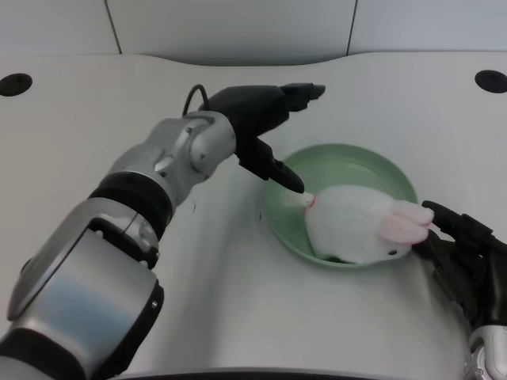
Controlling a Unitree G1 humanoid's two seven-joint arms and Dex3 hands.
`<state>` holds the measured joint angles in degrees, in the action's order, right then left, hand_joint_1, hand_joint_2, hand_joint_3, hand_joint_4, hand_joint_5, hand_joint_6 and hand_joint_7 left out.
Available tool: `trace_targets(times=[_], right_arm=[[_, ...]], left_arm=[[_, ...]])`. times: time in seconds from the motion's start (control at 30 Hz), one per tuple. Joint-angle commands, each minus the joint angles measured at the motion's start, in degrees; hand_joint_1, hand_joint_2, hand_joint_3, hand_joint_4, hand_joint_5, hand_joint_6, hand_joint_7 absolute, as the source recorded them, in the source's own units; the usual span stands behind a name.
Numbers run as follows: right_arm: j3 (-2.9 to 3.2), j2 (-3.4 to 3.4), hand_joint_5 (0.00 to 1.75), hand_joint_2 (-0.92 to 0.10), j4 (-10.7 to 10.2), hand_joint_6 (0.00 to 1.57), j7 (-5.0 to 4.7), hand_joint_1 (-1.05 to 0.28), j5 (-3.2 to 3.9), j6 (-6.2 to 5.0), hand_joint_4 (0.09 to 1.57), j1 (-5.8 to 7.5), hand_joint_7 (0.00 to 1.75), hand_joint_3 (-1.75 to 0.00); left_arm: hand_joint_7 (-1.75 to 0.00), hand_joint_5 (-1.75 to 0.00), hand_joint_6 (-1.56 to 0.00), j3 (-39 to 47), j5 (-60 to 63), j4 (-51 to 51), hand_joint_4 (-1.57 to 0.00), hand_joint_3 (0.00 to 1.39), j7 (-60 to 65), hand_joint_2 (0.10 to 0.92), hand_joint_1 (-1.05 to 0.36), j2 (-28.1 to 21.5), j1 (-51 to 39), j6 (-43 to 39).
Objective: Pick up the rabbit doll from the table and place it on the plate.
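The left robot hand (265, 131) hangs over the white tabletop (214, 285) just past the far-left rim of the green plate (360, 162), its silver forearm reaching in from the near left. Most of its black fingers point to the right across the tabletop, spread and holding nothing, while one lower finger (279, 174) stretches down and to the right. The tip of that finger lines up with a small white limb of the rabbit doll (356, 226) at the plate's left inner edge; whether or not it touches or lightly presses there cannot be told, but nothing is pinched and the robot hand reads as open. The rabbit doll lies below and to the right of the robot hand, inside the plate on its near half, white and plush with its pink ears pointing away from the robot hand toward the plate's right rim and its body resting against the near rim.
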<state>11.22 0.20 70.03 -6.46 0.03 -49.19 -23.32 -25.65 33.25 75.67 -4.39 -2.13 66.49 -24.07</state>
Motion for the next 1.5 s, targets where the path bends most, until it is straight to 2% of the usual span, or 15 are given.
trace_targets(times=[0.03, 0.1, 0.17, 0.23, 0.43, 0.53, 0.67, 0.87, 1.0, 1.07, 1.17, 1.27, 1.3, 1.4, 1.5], right_arm=[[0.54, -1.07, 0.85, -0.92, 0.6, 0.9, -0.6, -0.32, 0.3, -0.07, 0.7, -0.68, 0.0, -0.26], [0.59, -1.15, 0.85, -0.92, 0.6, 0.9, -0.47, -0.33, 0.35, 0.12, 0.69, -0.82, 0.0, -0.27], [-0.26, -1.67, 0.85, -0.92, 0.6, 0.89, -2.53, -0.33, -1.29, 0.2, 0.69, -0.93, 0.0, -0.28], [-0.73, -2.01, 0.85, -0.92, 0.7, 0.89, -3.69, -0.33, -2.26, -0.04, 0.68, -0.99, 0.0, -0.29], [-1.19, -2.19, 0.84, -0.92, 0.8, 0.88, -4.79, -0.35, -2.48, -0.19, 0.67, -1.05, 0.0, -0.3], [-0.94, -1.98, 0.85, -0.92, 0.6, 0.89, -3.76, -0.35, -1.82, -0.23, 0.67, -1.02, 0.01, -0.3], [-1.13, -2.1, 0.87, -0.92, 0.3, 0.89, -3.22, -0.35, -2.02, -0.25, 0.64, -0.91, 0.0, -0.3], [-1.01, -1.71, 0.91, -0.92, 0.0, 0.9, -3.52, -0.35, -1.92, -0.13, 0.64, -0.78, 0.01, -0.27], [-1.36, -1.65, 0.91, -0.92, -0.3, 0.88, -4.08, -0.34, -2.4, 0.24, 0.62, -0.71, 0.0, -0.28], [-1.27, -1.56, 0.91, -0.92, -0.4, 0.87, -3.63, -0.35, -2.12, 0.67, 0.62, -0.68, 0.0, -0.28], [-1.33, -1.81, 0.92, -0.92, -0.7, 0.86, -1.86, -0.35, -1.83, 0.78, 0.61, -0.59, 0.0, -0.29], [-1.51, -1.96, 0.93, -0.92, -1.1, 0.87, -1.7, -0.34, -2.18, 0.99, 0.61, -0.55, 0.01, -0.31], [-1.47, -2.07, 0.93, -0.92, -1.1, 0.87, -1.27, -0.35, -2.1, 0.9, 0.61, -0.56, 0.01, -0.31], [-1.25, -2.33, 0.93, -0.92, -1.1, 0.87, -0.15, -0.35, -1.76, 0.71, 0.61, -0.65, 0.01, -0.31], [-0.73, -2.4, 0.92, -0.92, -1.1, 0.86, 1.39, -0.36, -0.92, 1.65, 0.6, -0.78, 0.0, -0.31]], left_arm=[[0.0, 0.0, 0.0, 3.0, -3.0, -1.1, 0.0, 0.02, -1.9, 0.913, -1.05, -3.4, -0.6, -2.0], [0.0, 0.0, 0.0, 4.0, -4.1, -1.4, 0.0, 0.02, -2.9, 0.919, -1.05, -4.6, -1.1, -2.7], [-0.01, 0.0, -0.02, 6.5, -6.8, -2.0, 0.0, 0.03, -5.6, 0.919, -1.04, -7.6, -2.7, -3.9], [-0.02, 0.0, -0.04, 8.5, -9.1, -2.6, -0.01, 0.02, -7.9, 0.918, -1.03, -9.8, -4.2, -4.8], [-0.04, -0.05, -0.09, 15.1, -16.5, -5.1, -0.08, 0.05, -12.1, 0.921, -0.95, -14.4, -10.8, -9.2], [-0.06, -0.08, -0.13, 17.8, -19.5, -7.2, -0.14, 0.05, -12.1, 0.921, -0.87, -16.0, -15.0, -10.9], [-0.06, -0.11, -0.18, 21.6, -24.0, -10.7, -0.17, 0.05, -13.3, 0.921, -0.78, -17.3, -21.6, -13.0], [-0.07, -0.17, -0.26, 26.8, -30.8, -18.5, -0.31, 0.13, -14.9, 0.921, -0.73, -17.7, -32.9, -14.8], [-0.09, -0.28, -0.4, 30.4, -37.5, -27.0, -0.49, 0.17, -17.0, 0.921, -0.65, -16.4, -41.1, -12.3], [-0.07, -0.33, -0.45, 31.4, -40.2, -32.4, -0.53, 0.19, -17.8, 0.921, -0.64, -15.8, -45.1, -8.8], [-0.04, -0.74, -0.58, 32.7, -45.0, -40.9, -0.45, 0.2, -18.8, 0.921, -0.63, -14.2, -51.6, -1.5], [-0.03, -0.96, -0.64, 33.7, -49.3, -46.3, -0.4, 0.19, -20.3, 0.921, -0.66, -12.6, -55.6, 4.5], [-0.06, -1.12, -0.68, 34.3, -50.9, -47.9, -0.41, 0.19, -20.4, 0.921, -0.63, -11.6, -57.1, 6.3], [-0.11, -1.4, -0.75, 35.3, -53.7, -52.1, -0.41, 0.27, -19.7, 0.921, -0.64, -9.7, -60.6, 11.5], [-0.18, -1.57, -0.73, 36.0, -53.9, -55.6, -0.37, 0.42, -18.2, 0.921, -0.62, -8.5, -63.5, 14.2]])
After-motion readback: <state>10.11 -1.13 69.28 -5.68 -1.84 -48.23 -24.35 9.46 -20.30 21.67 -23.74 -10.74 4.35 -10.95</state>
